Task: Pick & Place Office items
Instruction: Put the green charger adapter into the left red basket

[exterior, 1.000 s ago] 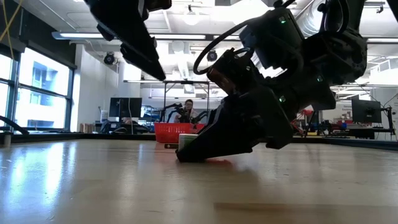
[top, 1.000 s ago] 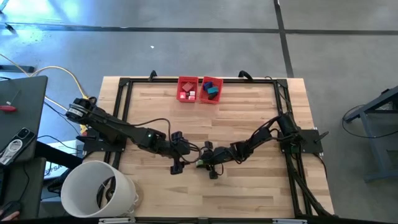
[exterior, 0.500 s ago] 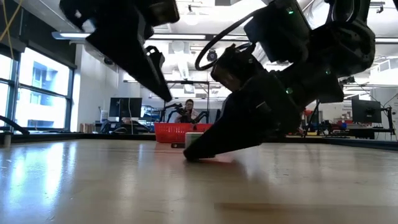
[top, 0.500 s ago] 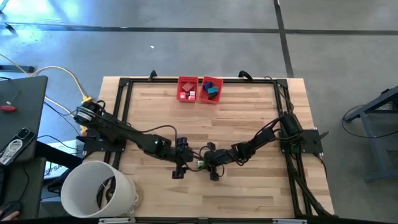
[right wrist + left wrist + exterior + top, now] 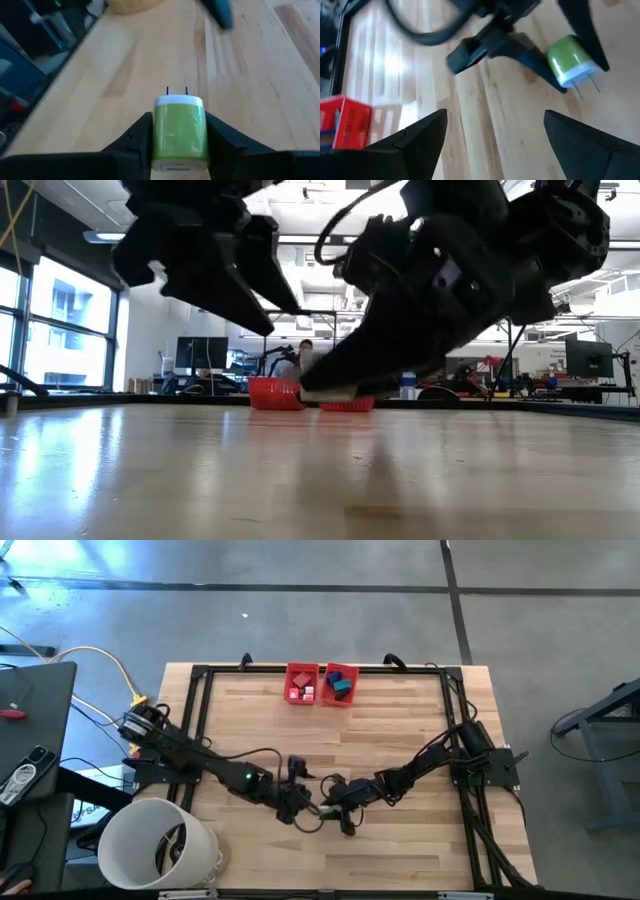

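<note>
My right pincer point(image 5: 177, 150) is clamped on a green charger plug point(image 5: 179, 127), prongs pointing away from my wrist, lifted clear of the table point(image 5: 400, 740) near its front middle. My left pincer point(image 5: 492, 145) hangs spread wide and empty just beside it, at about nine o'clock from the plug. Several small pieces already lie in the two red bins point(image 5: 318, 683) at twelve o'clock, by the far edge. So I judge the sorting partly done: this plug is picked but not yet placed, with the carry to the bins left. I see no other loose items on the boards.
</note>
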`<control>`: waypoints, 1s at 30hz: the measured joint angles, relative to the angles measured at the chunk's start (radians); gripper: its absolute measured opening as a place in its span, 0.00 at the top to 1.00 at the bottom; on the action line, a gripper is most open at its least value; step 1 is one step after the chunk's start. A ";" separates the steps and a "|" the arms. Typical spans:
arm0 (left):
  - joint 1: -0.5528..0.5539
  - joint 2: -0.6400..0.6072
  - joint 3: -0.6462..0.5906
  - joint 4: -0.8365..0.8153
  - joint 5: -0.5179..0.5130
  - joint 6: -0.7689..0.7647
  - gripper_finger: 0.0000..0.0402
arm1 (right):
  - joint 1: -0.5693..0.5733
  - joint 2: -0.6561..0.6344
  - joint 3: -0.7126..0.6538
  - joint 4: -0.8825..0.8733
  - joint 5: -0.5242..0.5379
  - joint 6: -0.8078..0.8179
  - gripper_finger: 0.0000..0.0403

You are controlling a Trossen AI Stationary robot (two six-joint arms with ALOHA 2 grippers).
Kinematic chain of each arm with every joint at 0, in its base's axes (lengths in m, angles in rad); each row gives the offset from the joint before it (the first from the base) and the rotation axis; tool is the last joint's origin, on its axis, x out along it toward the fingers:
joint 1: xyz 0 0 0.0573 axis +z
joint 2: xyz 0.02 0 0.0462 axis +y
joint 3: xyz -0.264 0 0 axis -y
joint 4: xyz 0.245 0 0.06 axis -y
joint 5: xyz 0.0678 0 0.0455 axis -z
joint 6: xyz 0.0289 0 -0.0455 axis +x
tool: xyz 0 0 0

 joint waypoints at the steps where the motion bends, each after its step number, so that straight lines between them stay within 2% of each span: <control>1: -0.007 0.000 0.000 0.003 0.000 0.017 0.19 | 0.000 0.000 0.000 0.012 -0.004 0.000 0.71; 11: -0.038 0.036 0.000 0.055 0.000 0.116 0.19 | -0.001 -0.032 0.001 -0.008 -0.008 -0.008 0.71; 21: -0.066 0.055 0.000 0.101 -0.073 0.106 0.19 | -0.001 -0.189 0.002 -0.191 0.112 -0.030 0.71; 30: -0.101 0.055 0.000 0.298 -0.070 0.237 0.19 | -0.004 -0.198 0.003 -0.095 0.130 -0.032 0.71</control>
